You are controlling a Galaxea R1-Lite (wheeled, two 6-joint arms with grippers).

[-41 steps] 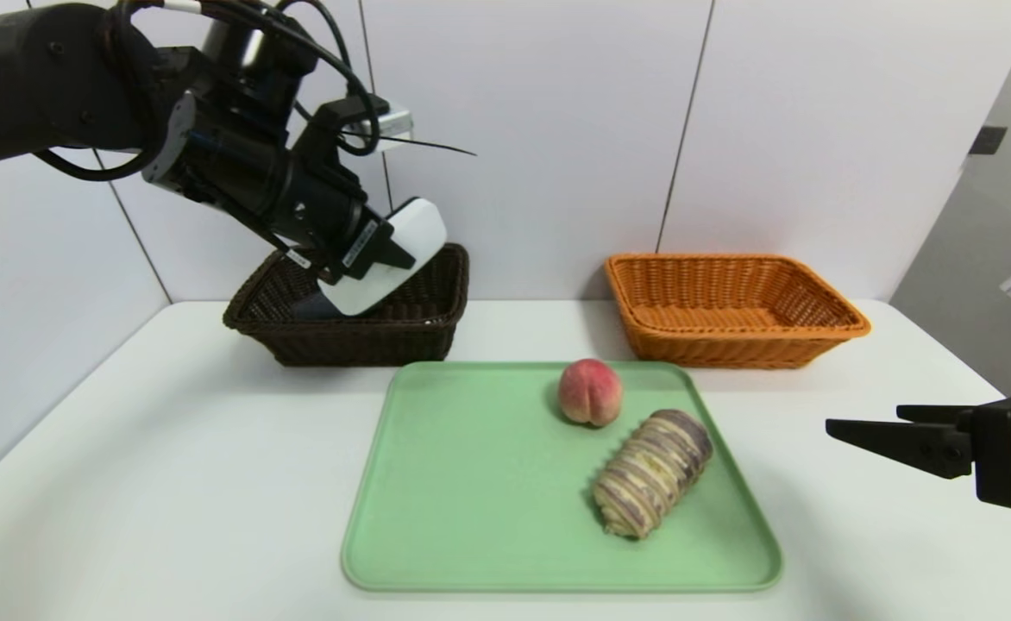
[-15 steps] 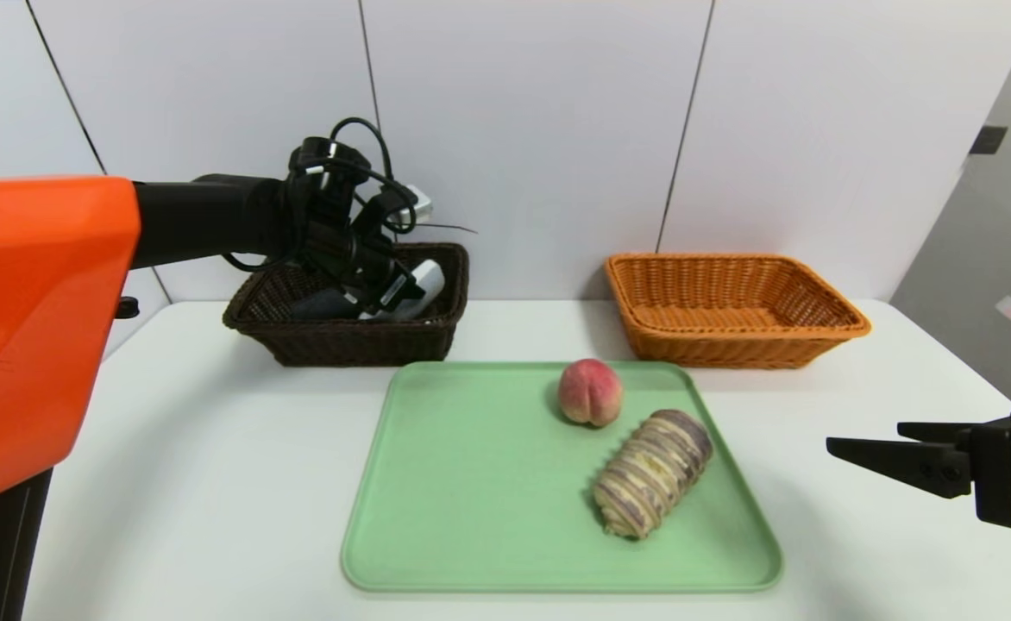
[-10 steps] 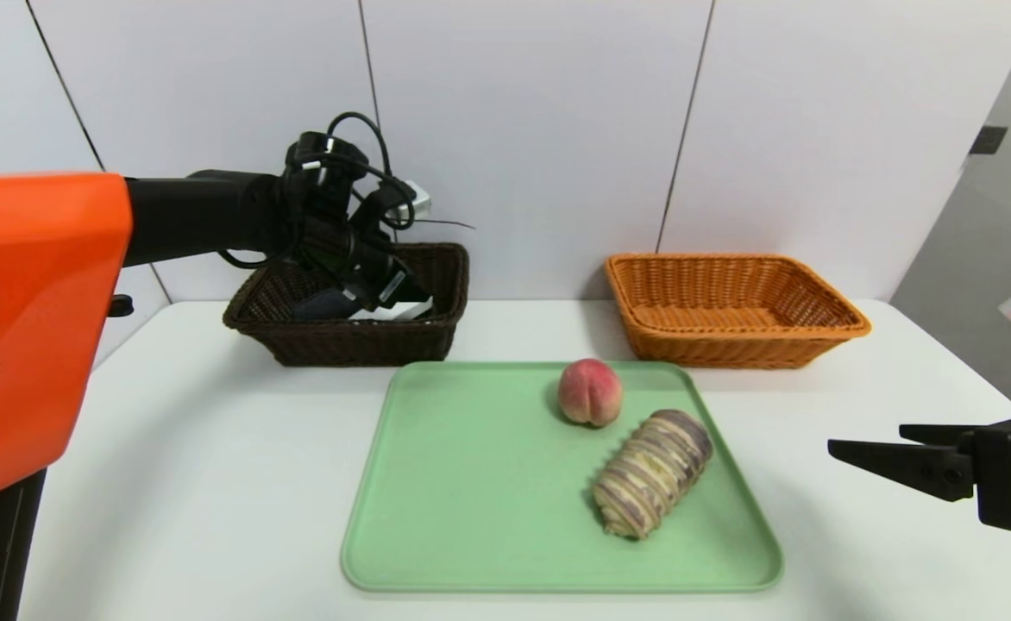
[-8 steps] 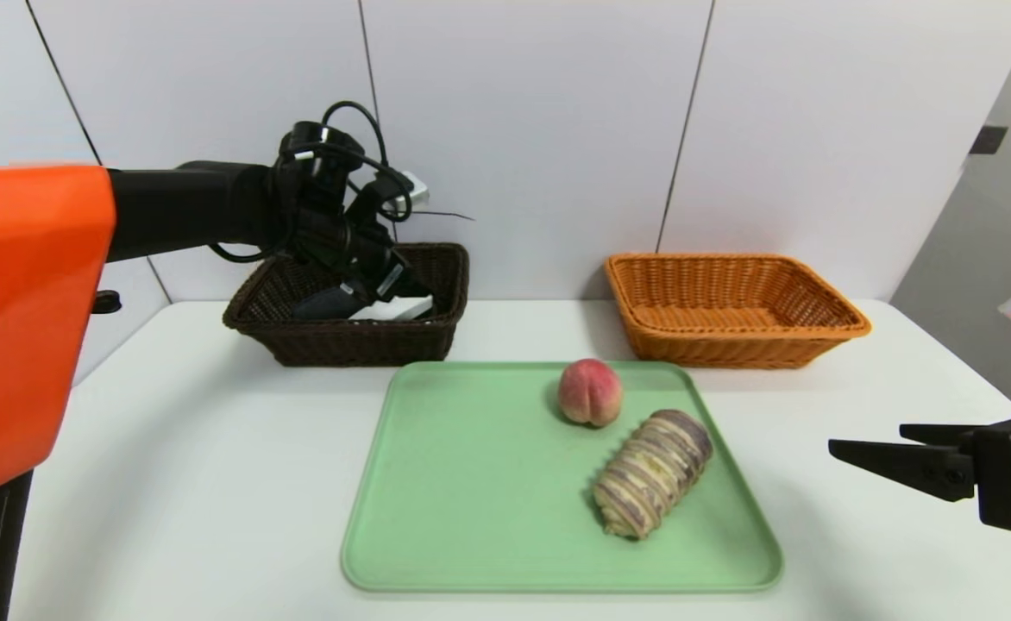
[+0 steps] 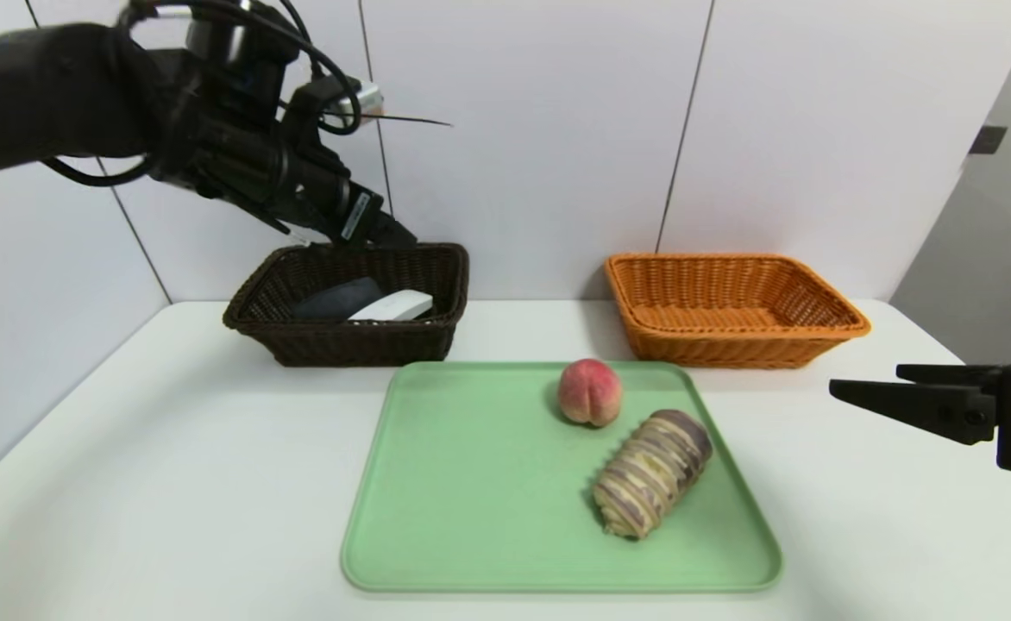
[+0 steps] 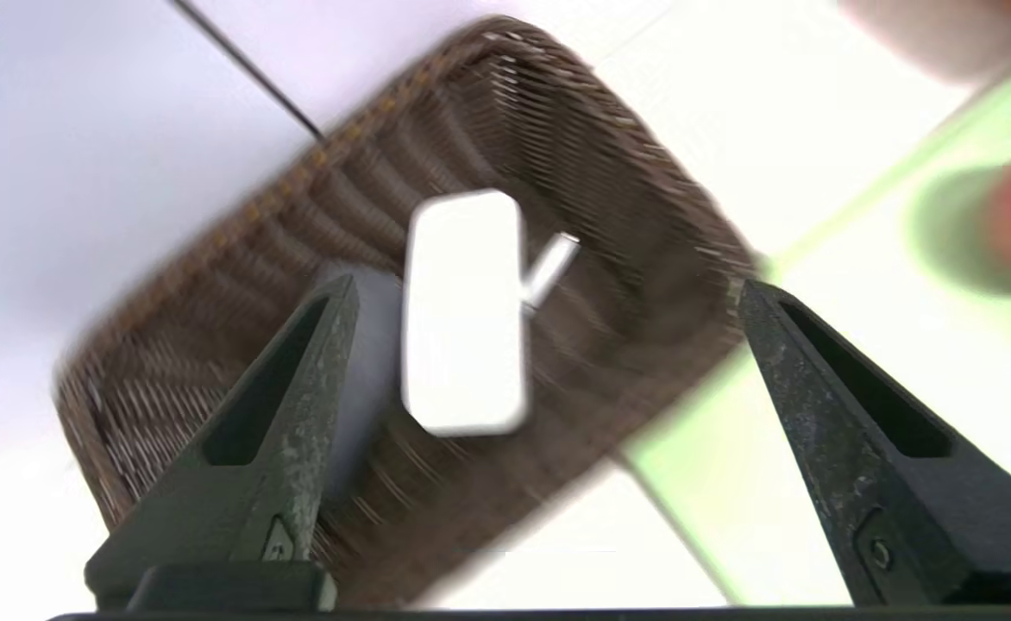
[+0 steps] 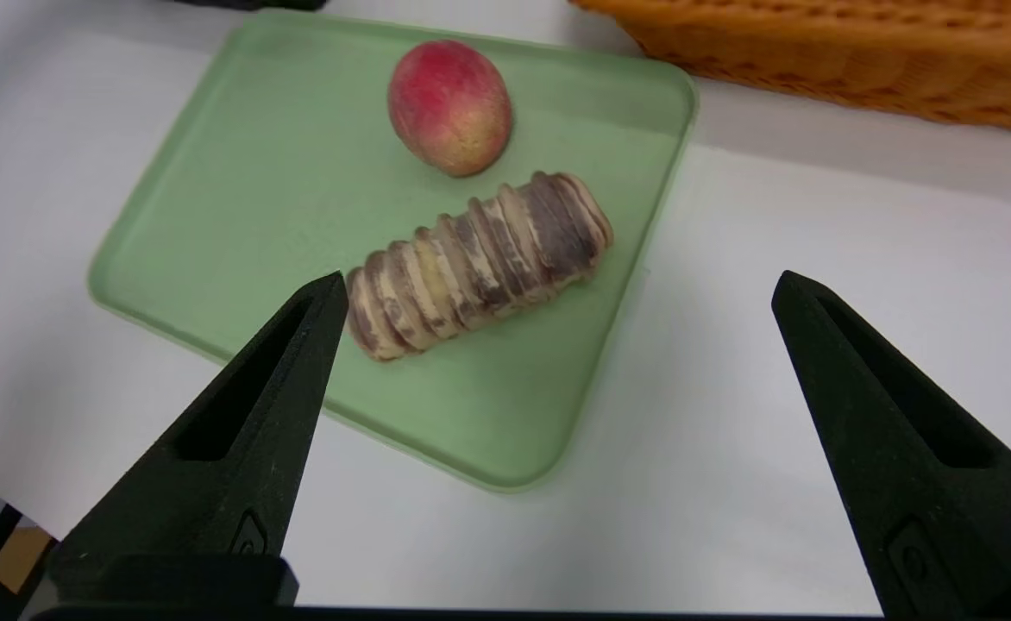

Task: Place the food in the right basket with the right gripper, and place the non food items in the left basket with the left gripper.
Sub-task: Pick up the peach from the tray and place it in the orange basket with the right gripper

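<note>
We see left gripper wide open, empty, above dark basket at 11 o'clock; right gripper wide open, empty, at 3 o'clock of bread roll.

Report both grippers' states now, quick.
Left gripper: open, holding nothing, above the dark brown basket.
Right gripper: open, holding nothing, hovering beside the green tray.

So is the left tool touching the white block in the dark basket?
Apart. In the left wrist view the left tool is open, and the white block lies below in the dark basket; the head view shows the tool above the rim.
</note>
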